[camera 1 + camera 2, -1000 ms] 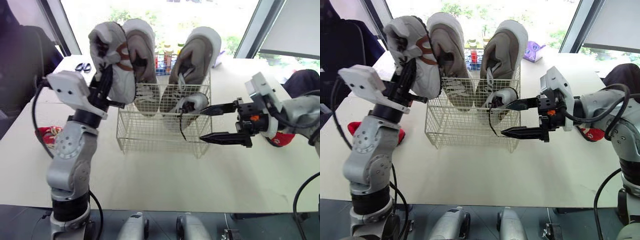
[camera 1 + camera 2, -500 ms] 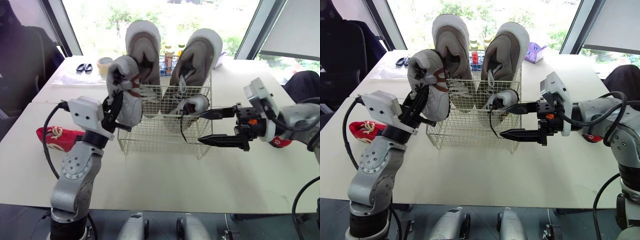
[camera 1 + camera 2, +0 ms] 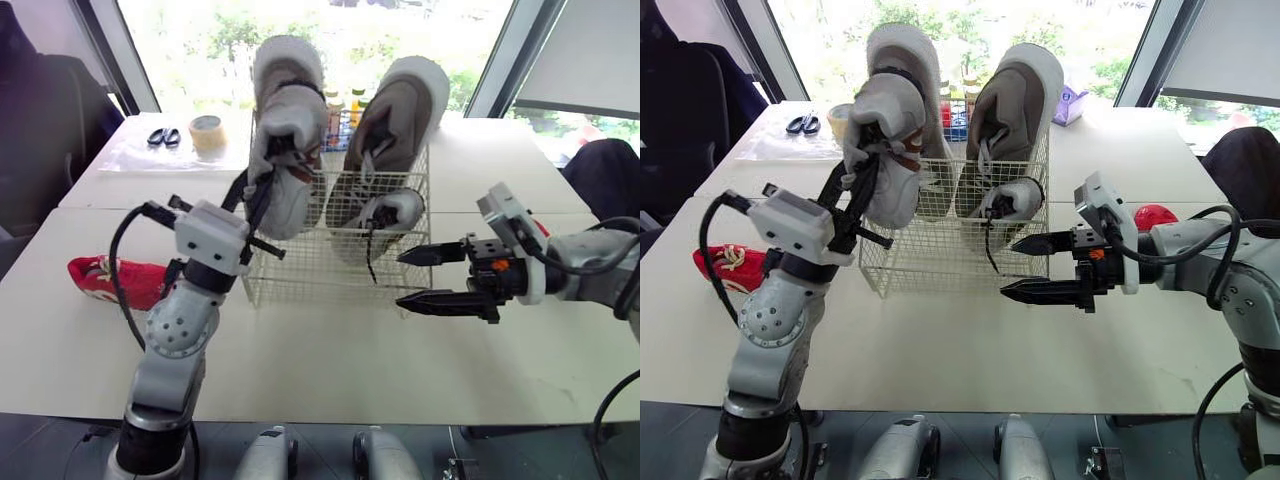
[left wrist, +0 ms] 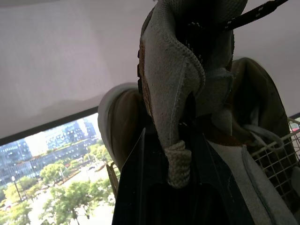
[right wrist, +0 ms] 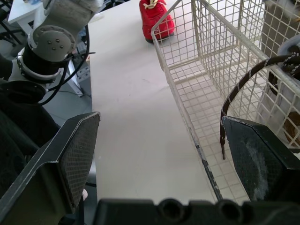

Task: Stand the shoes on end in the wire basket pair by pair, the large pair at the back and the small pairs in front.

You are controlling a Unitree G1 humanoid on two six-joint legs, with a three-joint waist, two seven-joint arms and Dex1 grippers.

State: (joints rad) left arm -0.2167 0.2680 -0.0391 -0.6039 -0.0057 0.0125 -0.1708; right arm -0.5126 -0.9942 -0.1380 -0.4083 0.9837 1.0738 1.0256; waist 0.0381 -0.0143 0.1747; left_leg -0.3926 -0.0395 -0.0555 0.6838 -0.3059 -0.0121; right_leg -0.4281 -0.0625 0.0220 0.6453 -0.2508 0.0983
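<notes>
A wire basket (image 3: 320, 278) stands mid-table. Two large grey-brown shoes (image 3: 290, 65) (image 3: 400, 110) stand on end at its back. One small grey shoe (image 3: 388, 212) stands in the front right, its dark lace (image 5: 234, 98) hanging out through the wire. My left gripper (image 3: 862, 190) is shut on a second small grey shoe (image 3: 285, 190) by its heel, holding it over the basket's front left part, against the left large shoe. My right gripper (image 3: 400, 277) hangs open just right of the basket's front, holding nothing.
One red shoe (image 3: 110, 280) lies on the table left of the basket, and another red shoe (image 3: 1152, 216) shows behind my right arm. Tape roll (image 3: 205, 133) and scissors (image 3: 165, 137) sit at the back left. Bottles (image 3: 345, 100) stand behind the basket.
My left gripper has carried the small shoe right and down, from left of the basket to over its front left part. The right gripper has dropped slightly and stayed open.
</notes>
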